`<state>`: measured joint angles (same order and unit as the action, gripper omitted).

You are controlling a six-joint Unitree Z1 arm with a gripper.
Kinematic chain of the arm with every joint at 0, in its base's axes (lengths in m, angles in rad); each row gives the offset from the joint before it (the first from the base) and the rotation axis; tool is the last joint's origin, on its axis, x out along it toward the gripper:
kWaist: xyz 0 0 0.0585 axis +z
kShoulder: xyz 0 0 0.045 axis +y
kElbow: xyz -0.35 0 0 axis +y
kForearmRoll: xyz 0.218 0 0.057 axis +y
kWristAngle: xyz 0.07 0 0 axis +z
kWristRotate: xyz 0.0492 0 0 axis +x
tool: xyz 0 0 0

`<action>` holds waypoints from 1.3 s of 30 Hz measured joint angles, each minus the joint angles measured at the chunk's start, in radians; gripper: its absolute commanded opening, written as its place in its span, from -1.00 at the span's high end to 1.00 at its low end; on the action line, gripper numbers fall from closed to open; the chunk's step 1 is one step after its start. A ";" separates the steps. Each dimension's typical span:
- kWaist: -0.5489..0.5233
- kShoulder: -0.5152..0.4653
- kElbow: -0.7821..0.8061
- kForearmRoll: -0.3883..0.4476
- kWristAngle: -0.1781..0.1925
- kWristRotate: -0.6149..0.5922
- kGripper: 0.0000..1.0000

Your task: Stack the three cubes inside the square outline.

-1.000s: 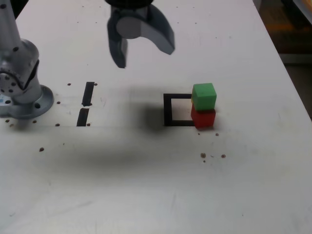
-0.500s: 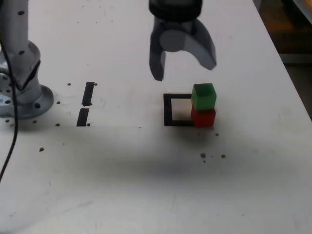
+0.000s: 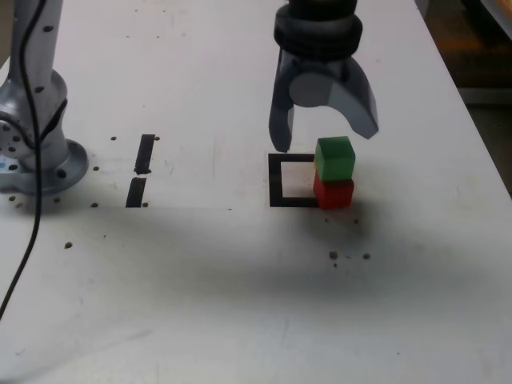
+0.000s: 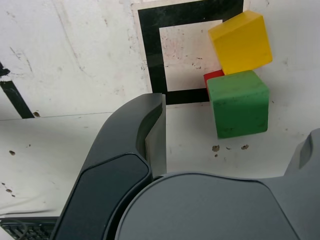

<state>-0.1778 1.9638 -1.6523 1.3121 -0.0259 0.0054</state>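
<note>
— Scanning across, what lies on the white table [image 3: 200, 304]?
— A black tape square outline [image 3: 276, 180]; the small green cube [image 3: 334, 158] on the red cube [image 3: 334, 193] over its right edge in the exterior view.
— And the grey gripper [image 3: 324, 138]?
— Above them, jaws spread wide, empty. A yellow cube [image 4: 241, 42] appears beside them.

table: we see a white table [image 3: 240, 320] | on it, middle: black square outline [image 3: 280, 180], red cube [image 3: 334, 194], yellow cube [image 4: 241, 42] | left: two black strips [image 3: 141, 170], arm base [image 3: 36, 164]
</note>
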 measured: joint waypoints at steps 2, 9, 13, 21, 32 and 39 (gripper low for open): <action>0.000 0.012 -0.011 -0.001 0.000 0.000 -0.82; 0.000 0.063 -0.050 -0.002 -0.005 0.000 -0.82; 0.000 0.083 -0.070 -0.006 -0.011 -0.001 -0.81; 0.000 0.121 -0.079 -0.009 -0.019 -0.010 -0.78; 0.000 0.141 -0.079 -0.026 -0.023 -0.014 -0.70; 0.000 0.144 -0.053 -0.048 -0.034 -0.025 -0.56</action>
<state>-0.1778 2.1074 -1.7057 1.2636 -0.0594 -0.0201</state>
